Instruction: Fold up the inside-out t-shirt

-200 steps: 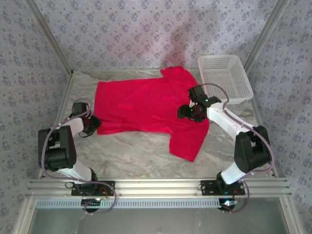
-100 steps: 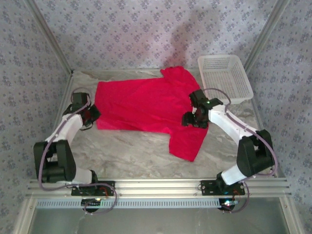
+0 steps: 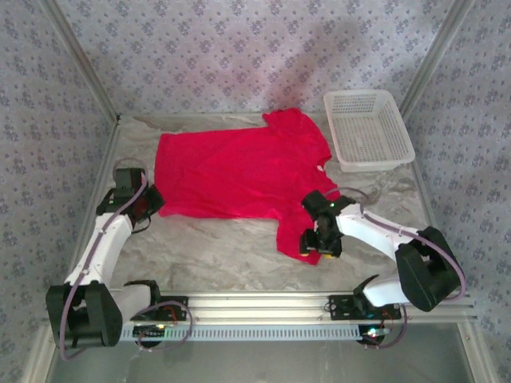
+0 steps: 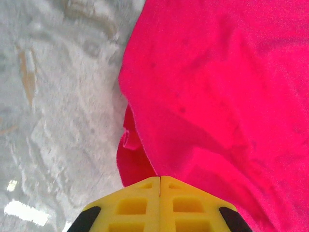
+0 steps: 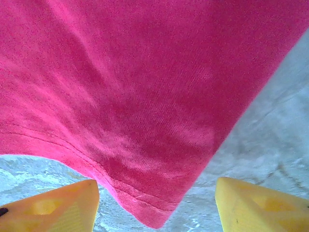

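The inside-out t-shirt (image 3: pixel 235 167) is plain red and lies spread flat across the marble table, one sleeve (image 3: pixel 307 227) pointing toward the near edge. My left gripper (image 3: pixel 146 203) sits at the shirt's near-left hem corner. In the left wrist view its yellow fingers (image 4: pixel 140 203) meet, and the shirt's edge (image 4: pixel 145 150) rises into the seam of the left gripper (image 4: pixel 160 180), a lower layer showing beneath. My right gripper (image 3: pixel 321 239) hovers open over the sleeve's near corner (image 5: pixel 159 212). The right gripper (image 5: pixel 157 198) straddles that tip, one finger on each side, without touching it.
A white mesh basket (image 3: pixel 375 163) stands at the back right, just beyond the shirt's far sleeve. Patterned walls and metal frame posts close in the table on three sides. Bare marble (image 3: pixel 215 247) lies between the shirt and the arm bases.
My right gripper has travelled from the shirt's shoulder area toward the near edge, down to the sleeve's tip. My left gripper has shut at the hem corner and its arm has stretched out.
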Available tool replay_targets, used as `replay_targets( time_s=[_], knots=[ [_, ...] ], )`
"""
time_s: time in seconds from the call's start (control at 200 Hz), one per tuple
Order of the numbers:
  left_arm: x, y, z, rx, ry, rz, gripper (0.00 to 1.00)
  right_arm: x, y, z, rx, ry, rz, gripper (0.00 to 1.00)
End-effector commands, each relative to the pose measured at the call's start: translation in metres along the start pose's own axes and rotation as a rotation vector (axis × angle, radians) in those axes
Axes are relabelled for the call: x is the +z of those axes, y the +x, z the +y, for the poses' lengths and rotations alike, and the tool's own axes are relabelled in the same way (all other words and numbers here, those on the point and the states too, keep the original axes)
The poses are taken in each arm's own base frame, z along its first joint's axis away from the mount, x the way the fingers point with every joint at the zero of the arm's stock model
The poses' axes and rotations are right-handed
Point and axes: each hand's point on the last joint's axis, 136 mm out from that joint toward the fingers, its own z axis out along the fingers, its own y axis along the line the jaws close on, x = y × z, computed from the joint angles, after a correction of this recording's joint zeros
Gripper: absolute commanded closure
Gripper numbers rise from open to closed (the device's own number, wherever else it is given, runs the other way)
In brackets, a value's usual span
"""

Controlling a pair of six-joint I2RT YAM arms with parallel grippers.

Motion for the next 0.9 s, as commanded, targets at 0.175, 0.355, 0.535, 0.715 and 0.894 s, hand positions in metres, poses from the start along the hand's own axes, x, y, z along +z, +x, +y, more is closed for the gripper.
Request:
replay_targets(
  time_s=[0.175,0.355,0.535,0.715,0.894],
  knots=[
    [-0.010,0.016,0.005,-0.021,0.021,0.027,1.00,0.023,-0.002,0.012,0.091,-0.045,-0.025,0.43],
    [-0.017,0.015,0.008,-0.043,0.045,0.025,1.00,0.011,-0.013,0.013,0.076,-0.025,-0.074,0.87],
    [-0.024,0.007,0.006,-0.070,0.081,0.008,1.00,-0.039,-0.032,0.005,0.046,0.031,-0.184,1.00],
    [-0.003,0.012,-0.002,-0.088,0.132,0.050,1.00,-0.092,-0.066,-0.009,0.093,-0.009,-0.352,1.00],
    [0.043,0.010,-0.010,-0.115,0.147,0.125,1.00,-0.097,-0.104,0.002,0.133,-0.077,-0.405,1.00]
  ],
)
